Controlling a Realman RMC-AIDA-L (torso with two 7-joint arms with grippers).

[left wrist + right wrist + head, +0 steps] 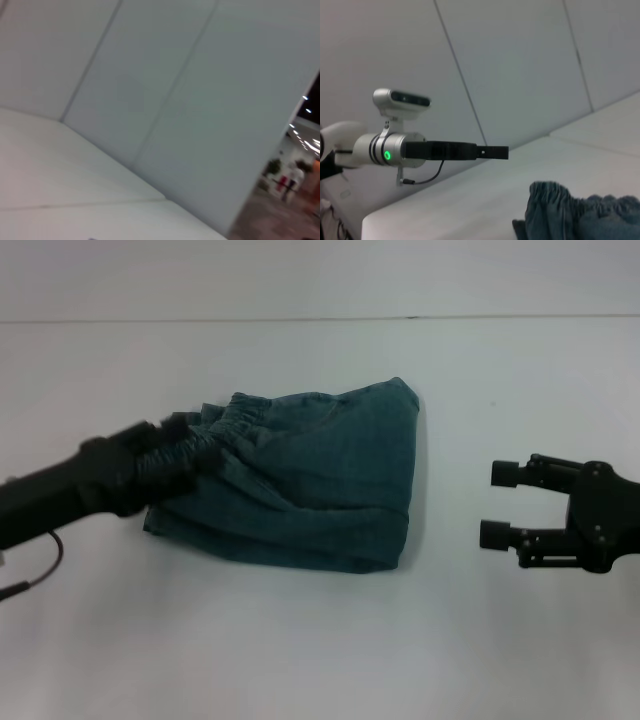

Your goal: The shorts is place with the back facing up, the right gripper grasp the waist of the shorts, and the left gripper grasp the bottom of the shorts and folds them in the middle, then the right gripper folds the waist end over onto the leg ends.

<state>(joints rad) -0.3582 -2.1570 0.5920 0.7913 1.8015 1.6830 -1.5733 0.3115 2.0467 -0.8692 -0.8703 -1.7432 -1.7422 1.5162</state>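
Already the shorts [300,485] lie bundled in a rough folded heap at the middle of the table [300,660], with the waist [235,420] puckered along the heap's far-left edge and the denim doubled under itself at the near side. I judge both folds more or less made, so what remains is pulling clear.

Over that waist sits my left gripper [185,445], its tip well above the ruffled band. From the head view I cannot tell whether its fingers pinch cloth or hover free. The right wrist view helps a little: there the left gripper [490,151] shows as a slim dark bar held level above the gathered band [550,197], with a gap of table below it, and its fingers are wide open.

To the heap's right, well apart from the denim, my right gripper [497,504] is held well above the table with fingers spread and nothing between them.

Next I would lift the left arm straight away without snagging the elastic.

My left wrist view shows only wall and table, no shorts at all.
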